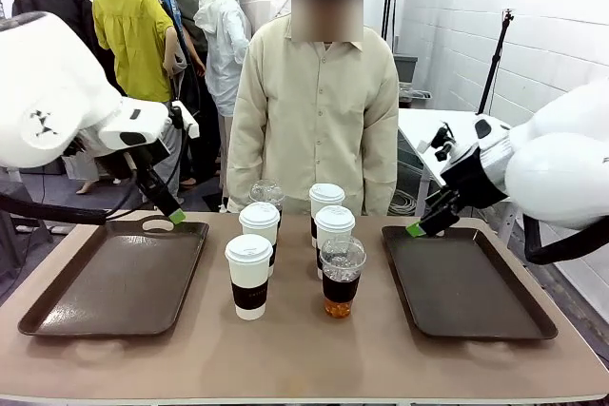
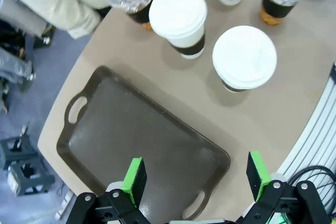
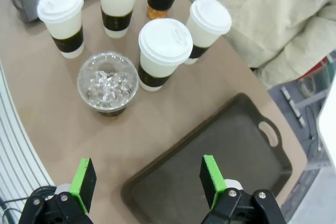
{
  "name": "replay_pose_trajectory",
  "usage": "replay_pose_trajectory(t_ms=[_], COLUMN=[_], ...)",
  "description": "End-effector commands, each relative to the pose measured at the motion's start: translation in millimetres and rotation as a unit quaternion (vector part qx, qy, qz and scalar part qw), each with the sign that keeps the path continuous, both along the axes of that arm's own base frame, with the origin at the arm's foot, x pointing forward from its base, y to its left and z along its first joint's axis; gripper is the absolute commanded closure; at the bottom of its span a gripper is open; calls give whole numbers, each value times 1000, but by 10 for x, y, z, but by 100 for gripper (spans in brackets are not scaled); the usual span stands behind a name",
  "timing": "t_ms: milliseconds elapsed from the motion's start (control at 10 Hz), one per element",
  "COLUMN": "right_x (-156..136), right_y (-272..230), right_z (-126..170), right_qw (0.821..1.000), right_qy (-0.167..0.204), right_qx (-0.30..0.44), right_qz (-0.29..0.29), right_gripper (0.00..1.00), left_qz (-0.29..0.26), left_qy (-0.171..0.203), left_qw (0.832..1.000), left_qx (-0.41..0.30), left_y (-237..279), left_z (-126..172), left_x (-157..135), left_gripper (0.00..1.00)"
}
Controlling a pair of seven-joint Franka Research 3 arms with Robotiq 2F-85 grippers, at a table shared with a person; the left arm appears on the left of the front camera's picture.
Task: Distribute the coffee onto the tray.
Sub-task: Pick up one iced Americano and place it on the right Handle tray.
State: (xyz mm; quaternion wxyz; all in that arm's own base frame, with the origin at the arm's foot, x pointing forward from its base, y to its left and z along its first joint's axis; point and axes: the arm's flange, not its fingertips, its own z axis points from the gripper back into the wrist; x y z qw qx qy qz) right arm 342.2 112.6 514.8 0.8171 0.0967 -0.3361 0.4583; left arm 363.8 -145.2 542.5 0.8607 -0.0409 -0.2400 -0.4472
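The left gripper (image 2: 196,177) and right gripper (image 3: 147,180) both hang empty, pads spread wide, one over the left tray (image 1: 114,278) well left of the front clear cup (image 1: 342,278), the other over the right tray (image 1: 466,282) just right of it; the coffee (image 1: 334,225) stands on neither, crowded beside and behind that cup. Packed so close, a finger reaching in could nudge a neighbouring white paper cup (image 1: 249,278) over, and too firm a squeeze on the clear cup's soft wall might pop its dome lid.
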Motion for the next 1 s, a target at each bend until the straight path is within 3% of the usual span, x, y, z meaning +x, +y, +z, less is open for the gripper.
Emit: replay_pose_trajectory(t_ms=[0,500,700,800,900], right_x=[-104,-114,-85,-30,-30], right_y=[-113,-129,-107,-110,-110], right_z=[-95,-63,-71,117,117], right_qw=[999,997,998,999,999], right_qy=[-6,-24,-20,-15,-15], right_qx=[32,58,53,45,45], right_qz=[35,40,11,27,27], right_gripper=[0,0,0,0,0], left_qz=[-60,-44,-42,-42,-42], left_qy=[-2,-32,-22,-22,-22], left_qw=[997,990,992,992,992], left_qx=[-52,-133,-113,-113,-113], left_y=[134,276,255,255,255], left_z=[26,9,95,95,95], left_x=[12,-83,-43,-43,-43], left_gripper=[0,0,0,0,0])
